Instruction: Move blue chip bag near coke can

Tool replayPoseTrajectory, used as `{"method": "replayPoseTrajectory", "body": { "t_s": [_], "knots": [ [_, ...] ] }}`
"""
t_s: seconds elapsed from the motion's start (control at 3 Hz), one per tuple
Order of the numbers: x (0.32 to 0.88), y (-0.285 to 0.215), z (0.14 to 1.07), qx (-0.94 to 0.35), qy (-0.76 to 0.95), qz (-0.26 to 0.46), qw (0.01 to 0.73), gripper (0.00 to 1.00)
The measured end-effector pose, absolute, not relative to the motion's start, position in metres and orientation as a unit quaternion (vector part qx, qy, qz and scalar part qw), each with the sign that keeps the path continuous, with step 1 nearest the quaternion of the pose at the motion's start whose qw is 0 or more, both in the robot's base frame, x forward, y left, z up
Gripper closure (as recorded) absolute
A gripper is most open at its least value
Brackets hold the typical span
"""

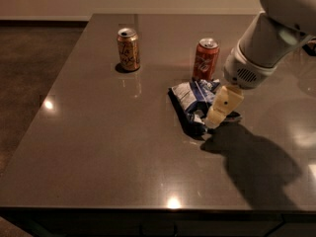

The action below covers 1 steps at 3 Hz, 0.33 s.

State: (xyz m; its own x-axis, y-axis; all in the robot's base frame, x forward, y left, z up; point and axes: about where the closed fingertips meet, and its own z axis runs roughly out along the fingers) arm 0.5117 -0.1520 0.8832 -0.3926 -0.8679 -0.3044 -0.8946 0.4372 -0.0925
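Observation:
The blue chip bag (193, 98) is a crumpled dark-blue and white foil bag lying on the dark table just in front of the coke can (206, 59), a red can standing upright. My gripper (216, 118) comes down from the upper right on the white arm. Its cream fingers (224, 105) are open at the bag's right edge, low over the table. The bag's right end is partly hidden behind the fingers. The bag's far edge reaches the can's base.
An orange-gold can (128, 49) stands upright at the far left of the table (108, 147). The table's left edge drops to a brown floor. The arm's shadow falls on the table at the right front.

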Motion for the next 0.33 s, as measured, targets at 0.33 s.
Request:
{"method": "replayPoseTrajectory", "body": {
  "t_s": [0.33],
  "knots": [
    [0.5118,-0.1522,0.8832,-0.529,0.833,0.043,0.155,0.00]
  ]
}}
